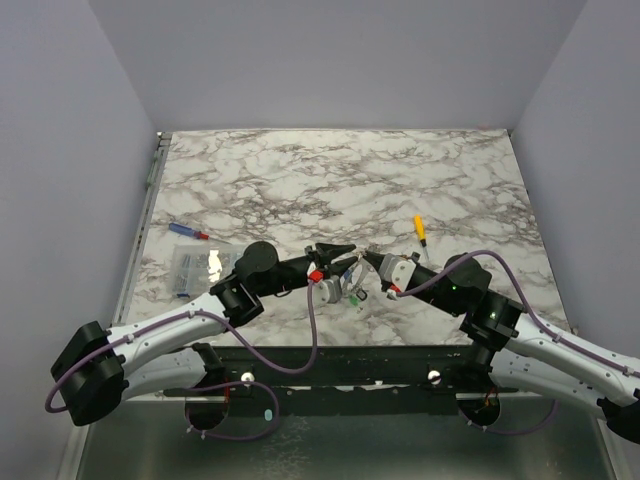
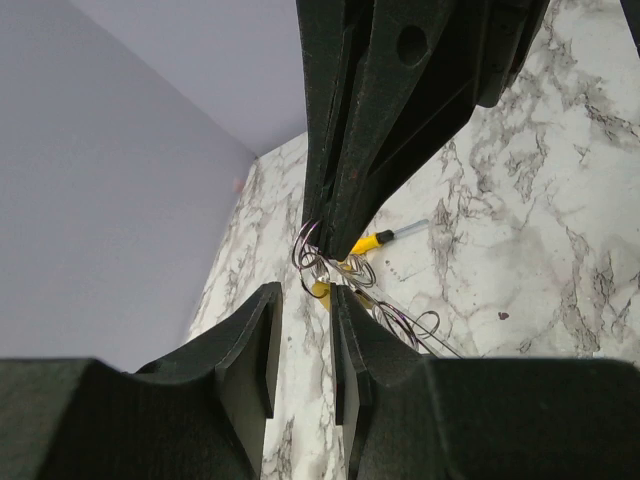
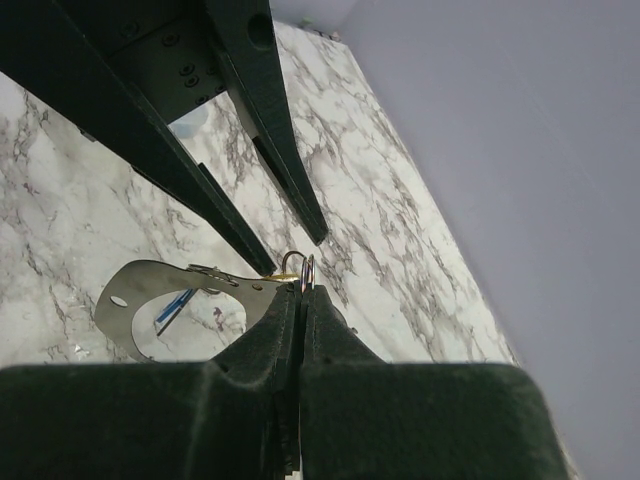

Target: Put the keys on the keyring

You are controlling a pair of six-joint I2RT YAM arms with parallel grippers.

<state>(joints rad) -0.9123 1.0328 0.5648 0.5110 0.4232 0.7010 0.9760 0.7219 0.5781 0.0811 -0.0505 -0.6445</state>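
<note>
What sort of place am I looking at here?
Probably a robot test booth: plain lilac-grey walls box in a marble-patterned tabletop, and two white-and-black robot arms are bolted at its near edge.

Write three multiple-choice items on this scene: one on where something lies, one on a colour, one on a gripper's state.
1. The yellow-handled tool lies
A. on the bare table, on the right arm's side
B. upright in a cup
C. on the floor

2. The slim stick near the table's left edge is
A. green and white
B. blue and red
C. all black

3. The right gripper is
A. spread wide
B. shut on a wire ring at its tips
C. shut on the yellow-handled tool

Answers: 1 A, the top view shows it flat on the marble beyond the right gripper. 2 B, it has a blue body with a red end. 3 B, the right wrist view shows the fingers pressed together with the ring at their tips.
</note>
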